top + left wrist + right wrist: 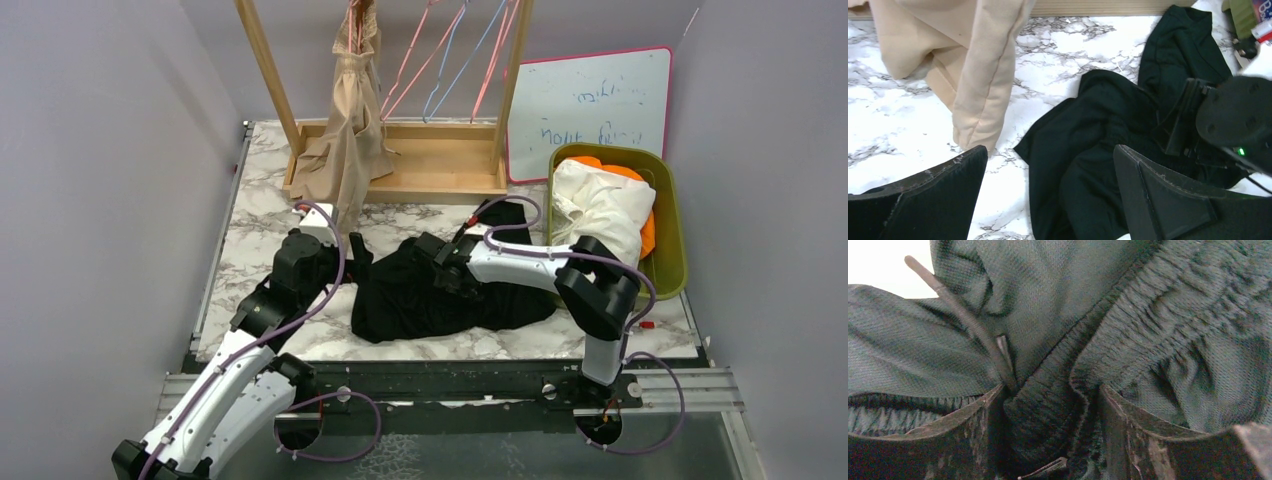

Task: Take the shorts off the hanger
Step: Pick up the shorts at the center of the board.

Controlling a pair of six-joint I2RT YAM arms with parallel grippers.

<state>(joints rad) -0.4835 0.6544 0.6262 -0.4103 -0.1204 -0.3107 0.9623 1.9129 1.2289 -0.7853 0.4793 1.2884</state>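
The tan shorts (345, 140) (978, 65) hang from a pink hanger (358, 22) on the wooden rack, with their legs reaching the table. The black shorts (440, 300) (1098, 130) (1148, 315) lie crumpled on the marble table. My right gripper (441, 263) (1050, 395) presses down into them, jaws apart astride a fold of the gathered waistband, beside the drawstring (958, 305). My left gripper (352, 262) (1050, 150) hovers wide open at the black shorts' left edge, holding nothing. The cream shorts (600, 205) and orange shorts (612, 168) lie in the bin.
A green bin (672, 215) stands at the right edge of the table. The wooden rack (430, 170) with empty pink and blue hangers (450, 60) fills the back. A whiteboard (590, 100) leans behind the bin. Grey walls close in on both sides.
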